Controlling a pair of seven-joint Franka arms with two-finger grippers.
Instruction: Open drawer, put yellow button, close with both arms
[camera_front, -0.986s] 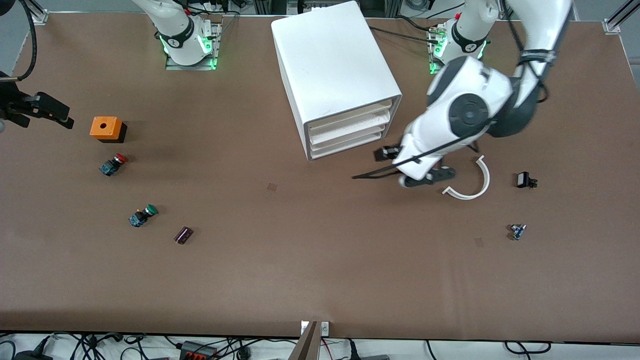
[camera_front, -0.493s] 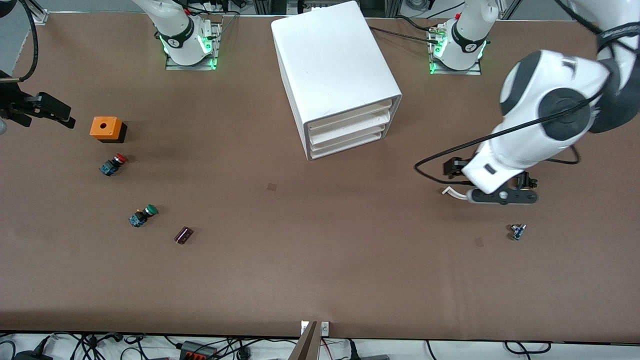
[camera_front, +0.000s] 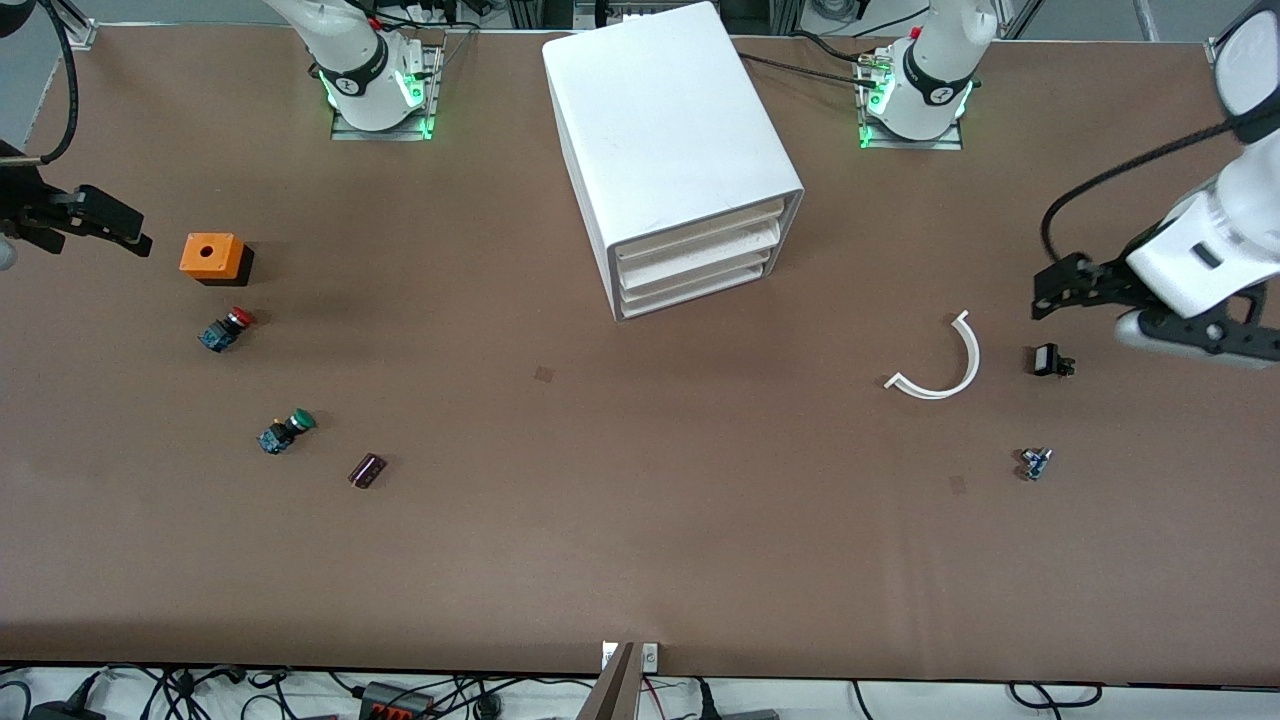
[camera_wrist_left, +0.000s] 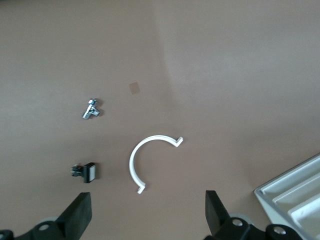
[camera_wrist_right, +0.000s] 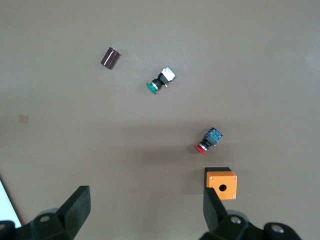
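The white cabinet (camera_front: 660, 120) stands at the table's middle near the arm bases. Its top drawer (camera_front: 700, 232) is pushed in, flush with the two below; a corner of the drawers shows in the left wrist view (camera_wrist_left: 295, 192). The yellow button is not in view. My left gripper (camera_front: 1200, 335) hangs open and empty over bare table at the left arm's end; in the left wrist view (camera_wrist_left: 148, 220) its fingers stand wide apart. My right gripper (camera_front: 90, 225) is open and empty, up over the table at the right arm's end beside the orange box; it also shows in the right wrist view (camera_wrist_right: 145, 215).
An orange box (camera_front: 212, 256), a red-capped button (camera_front: 227, 329), a green-capped button (camera_front: 286, 431) and a dark cylinder (camera_front: 367, 470) lie at the right arm's end. A white curved strip (camera_front: 945, 362), a small black part (camera_front: 1050, 360) and a small metal part (camera_front: 1035, 463) lie at the left arm's end.
My left arm has swung from in front of the cabinet out to the left arm's end of the table, uncovering the white curved strip. The right arm has not moved.
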